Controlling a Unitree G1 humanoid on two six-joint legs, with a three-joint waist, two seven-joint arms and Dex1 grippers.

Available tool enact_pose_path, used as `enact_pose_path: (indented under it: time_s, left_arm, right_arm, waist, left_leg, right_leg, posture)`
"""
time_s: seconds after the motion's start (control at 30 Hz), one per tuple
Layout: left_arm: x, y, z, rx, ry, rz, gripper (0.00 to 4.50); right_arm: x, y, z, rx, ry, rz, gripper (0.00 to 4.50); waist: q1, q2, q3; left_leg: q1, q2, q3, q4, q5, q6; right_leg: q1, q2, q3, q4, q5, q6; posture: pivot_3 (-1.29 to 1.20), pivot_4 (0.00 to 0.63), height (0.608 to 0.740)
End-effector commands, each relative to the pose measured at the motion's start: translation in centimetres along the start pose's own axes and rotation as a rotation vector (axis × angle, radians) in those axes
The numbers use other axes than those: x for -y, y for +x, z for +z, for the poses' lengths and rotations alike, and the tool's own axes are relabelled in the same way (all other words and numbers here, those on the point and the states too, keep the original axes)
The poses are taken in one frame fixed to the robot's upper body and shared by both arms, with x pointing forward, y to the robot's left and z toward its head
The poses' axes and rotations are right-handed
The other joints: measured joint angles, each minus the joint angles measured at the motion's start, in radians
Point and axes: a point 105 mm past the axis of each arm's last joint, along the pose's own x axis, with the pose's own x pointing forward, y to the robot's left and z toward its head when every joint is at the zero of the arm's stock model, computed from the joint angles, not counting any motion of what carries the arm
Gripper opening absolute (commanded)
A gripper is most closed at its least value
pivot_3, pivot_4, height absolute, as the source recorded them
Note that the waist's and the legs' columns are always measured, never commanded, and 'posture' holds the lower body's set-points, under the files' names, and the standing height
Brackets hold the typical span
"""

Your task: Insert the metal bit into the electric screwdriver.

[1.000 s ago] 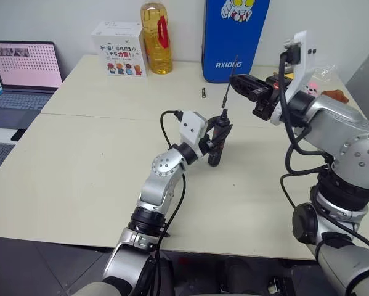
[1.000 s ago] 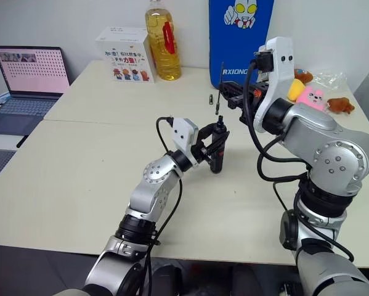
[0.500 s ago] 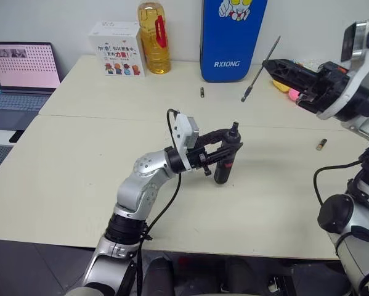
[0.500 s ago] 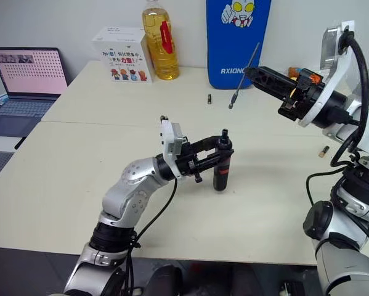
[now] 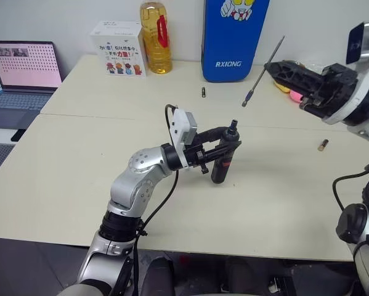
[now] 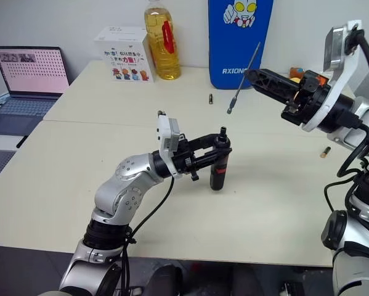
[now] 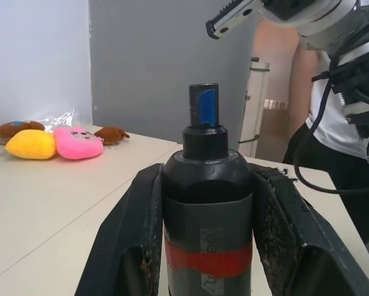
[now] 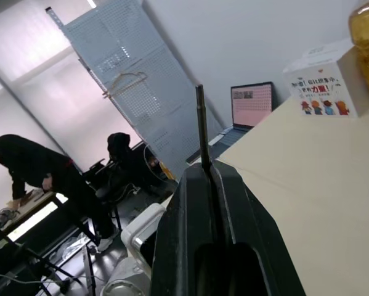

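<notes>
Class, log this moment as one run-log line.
left gripper: grips electric screwdriver | right gripper: holds metal bit | bit: not inserted

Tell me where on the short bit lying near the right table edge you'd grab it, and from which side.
Grip the short bit across its middle, coming straight down from above. It lies flat and alone on the table, so only its top and sides are reachable, and fingers should close across its narrow width. Both grippers are occupied now, so this is a judgement only.

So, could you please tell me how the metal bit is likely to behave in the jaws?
The metal bit is thin, smooth and straight, so it probably stays stiff but may swivel or slip. The right gripper pinches it between both ends, at a slant.
</notes>
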Motion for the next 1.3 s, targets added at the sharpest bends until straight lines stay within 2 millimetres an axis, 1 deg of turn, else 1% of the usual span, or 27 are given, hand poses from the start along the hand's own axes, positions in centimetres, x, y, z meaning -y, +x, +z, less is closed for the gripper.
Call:
enact_pose_path:
  time_s: [0.03, 0.37, 0.8, 1.3]
  left_arm:
    - [0.7, 0.6, 1.5, 0.055, 0.056, -0.026, 1.67]
    - [1.1, 0.6, 1.4, 0.051, 0.05, -0.038, 1.67]
    - [1.2, 0.7, 1.5, 0.053, 0.051, -0.042, 1.67]
    - [1.4, 0.8, 1.7, 0.059, 0.054, -0.051, 1.67]
  right_arm:
    - [-1.1, 0.1, -0.2, -0.001, -0.049, 0.027, 0.02]
    - [-0.9, 0.3, -1.1, -0.028, -0.061, 0.021, 0.02]
    - [-0.3, -0.2, -0.8, -0.026, -0.068, -0.01, 0.02]
    - [0.3, -0.1, -1.7, -0.06, -0.086, -0.026, 0.02]
  waist:
    - [0.0, 0.0, 0.0]
    - [0.0, 0.0, 0.0]
    - [0.002, 0.0, 0.0]
    - [0.004, 0.0, 0.0]
  left_leg:
    - [0.0, 0.0, 0.0, 0.0, 0.0, 0.0]
    - [0.0, 0.0, 0.0, 0.0, 0.0, 0.0]
    - [0.0, 0.0, 0.0, 0.0, 0.0, 0.0]
    - [0.0, 0.0, 0.0, 0.0, 0.0, 0.0]
  right_leg:
    - [0.0, 0.0, 0.0, 0.0, 0.0, 0.0]
    - [0.0, 0.0, 0.0, 0.0, 0.0, 0.0]
    - [0.0, 0.0, 0.0, 0.0, 0.0, 0.0]
    - [0.0, 0.0, 0.0, -0.001, 0.0, 0.0]
  posture:
    - [0.0, 0.15, 0.74]
    - [0.0, 0.15, 0.74]
    - [0.0, 0.15, 0.74]
    - [0.0, 0.15, 0.74]
